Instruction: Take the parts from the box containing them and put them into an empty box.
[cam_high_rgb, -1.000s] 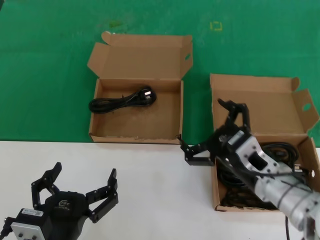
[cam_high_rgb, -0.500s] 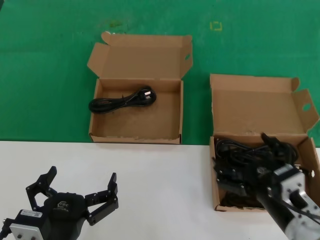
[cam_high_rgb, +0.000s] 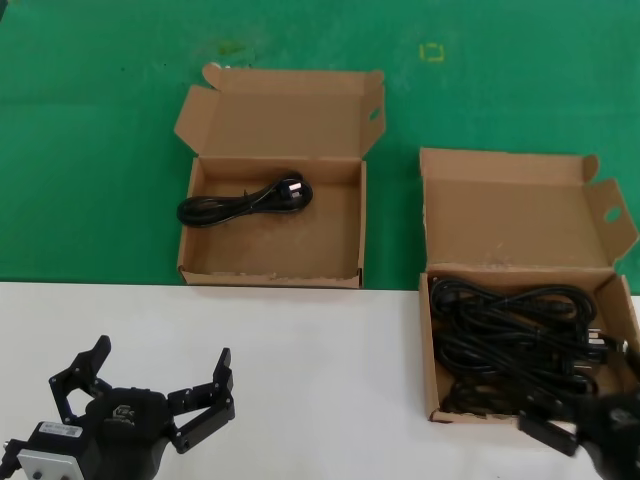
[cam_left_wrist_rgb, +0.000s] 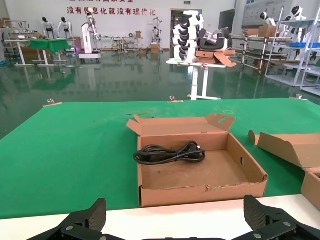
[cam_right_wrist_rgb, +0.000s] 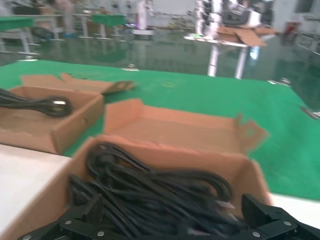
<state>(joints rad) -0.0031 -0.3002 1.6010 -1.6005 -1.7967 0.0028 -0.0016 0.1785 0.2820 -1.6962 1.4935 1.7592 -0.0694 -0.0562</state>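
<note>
Source box: shallow brown cardboard, on the right of the white tabletop at its far edge, lid raised behind; holds a tangled heap of black power cables filling the floor. Receiving box: shallow brown cardboard, on the green mat beyond the tabletop, left of centre, lid flaps at both ends; holds one coiled cable with plug along the far wall. Right end effector: at the lower right corner, just outside the near edge of the source box, fingers spread wide in the right wrist view, nothing between them. Left end effector: parked low at the near left over the tabletop, fingers open, empty. Risks, as judged: cables interlaced, so a grab into the heap likely to lift several bundles at once or drag a loop over the box wall; a trailing plug liable to snag the cardboard rim and shift or tip the light box; a shallow pinch liable to slip off the thin cord. Writing: a small pale mark on the left end effector's housing, not legible; red characters on the far hall wall in the left wrist view, too small to read reliably; no labels on either box.
</note>
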